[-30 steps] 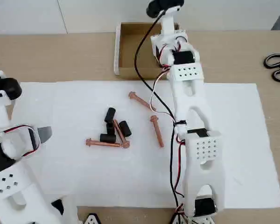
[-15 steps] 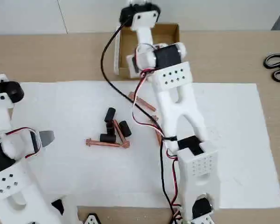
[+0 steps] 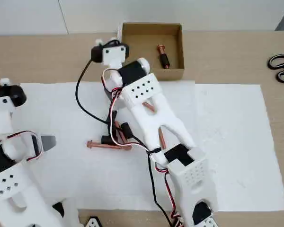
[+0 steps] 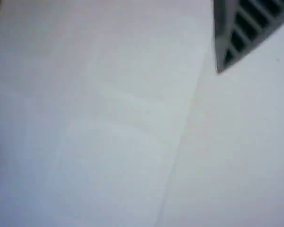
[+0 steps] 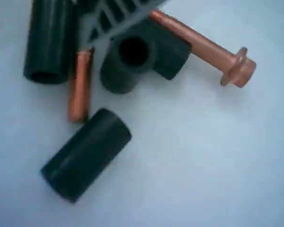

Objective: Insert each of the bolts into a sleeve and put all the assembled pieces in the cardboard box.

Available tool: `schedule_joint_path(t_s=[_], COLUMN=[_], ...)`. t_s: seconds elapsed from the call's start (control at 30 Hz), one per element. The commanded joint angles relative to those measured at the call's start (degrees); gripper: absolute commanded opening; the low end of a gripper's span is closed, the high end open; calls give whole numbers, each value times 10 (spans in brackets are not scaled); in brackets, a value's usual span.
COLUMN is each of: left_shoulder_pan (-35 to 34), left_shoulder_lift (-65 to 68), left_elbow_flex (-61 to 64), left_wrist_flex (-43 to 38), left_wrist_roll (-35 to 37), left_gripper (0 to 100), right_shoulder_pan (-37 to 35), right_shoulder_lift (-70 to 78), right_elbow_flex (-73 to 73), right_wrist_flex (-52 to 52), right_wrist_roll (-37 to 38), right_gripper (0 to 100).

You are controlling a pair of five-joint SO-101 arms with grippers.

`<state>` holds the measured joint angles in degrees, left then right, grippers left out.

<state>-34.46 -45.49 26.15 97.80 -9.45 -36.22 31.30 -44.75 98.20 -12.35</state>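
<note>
The cardboard box [image 3: 129, 29] at the table's back holds one assembled piece [image 3: 163, 56], a copper bolt in a black sleeve. My right arm [image 3: 142, 94] stretches across the white sheet over a pile of black sleeves [image 3: 127, 128] and copper bolts [image 3: 104, 145]. In the right wrist view my right gripper [image 5: 61, 28] hangs open just above that pile, its ribbed grey finger [image 5: 118, 19] over a sleeve [image 5: 128, 59] and a bolt [image 5: 203, 49]; another sleeve [image 5: 85, 153] lies loose. My left gripper [image 3: 43, 142] sits open at the sheet's left side, holding nothing.
A white paper sheet [image 3: 236, 142] covers the table's middle. Scissors [image 3: 281, 61] lie at the far right edge. Two more bolts lie partly under the right arm. The left wrist view faces bare white sheet [image 4: 109, 142].
My right arm swung left from above the cardboard box to over the pile, uncovering the assembled piece in the box. The left arm barely shifted.
</note>
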Motion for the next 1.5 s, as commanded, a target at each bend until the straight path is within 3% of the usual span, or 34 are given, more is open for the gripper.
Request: schedule_joint_path(t_s=[0.0,0.53,1.33,1.47], left_shoulder_pan=[-21,-32,-32,-32], left_shoulder_lift=[-5,-5,-5,-5], left_elbow_flex=[2,2,2,0], left_wrist_flex=[0,-1,0,0], left_wrist_roll=[-12,-24,-25,-25], left_gripper=[302,302,302,302], right_shoulder_pan=[-1,-29,-31,-31], right_shoulder_lift=[-40,-36,53,61], right_elbow_flex=[33,148,146,146], right_wrist_flex=[7,2,-65,-65], right_wrist_roll=[-11,-9,-7,26], right_gripper=[162,161,161,160])
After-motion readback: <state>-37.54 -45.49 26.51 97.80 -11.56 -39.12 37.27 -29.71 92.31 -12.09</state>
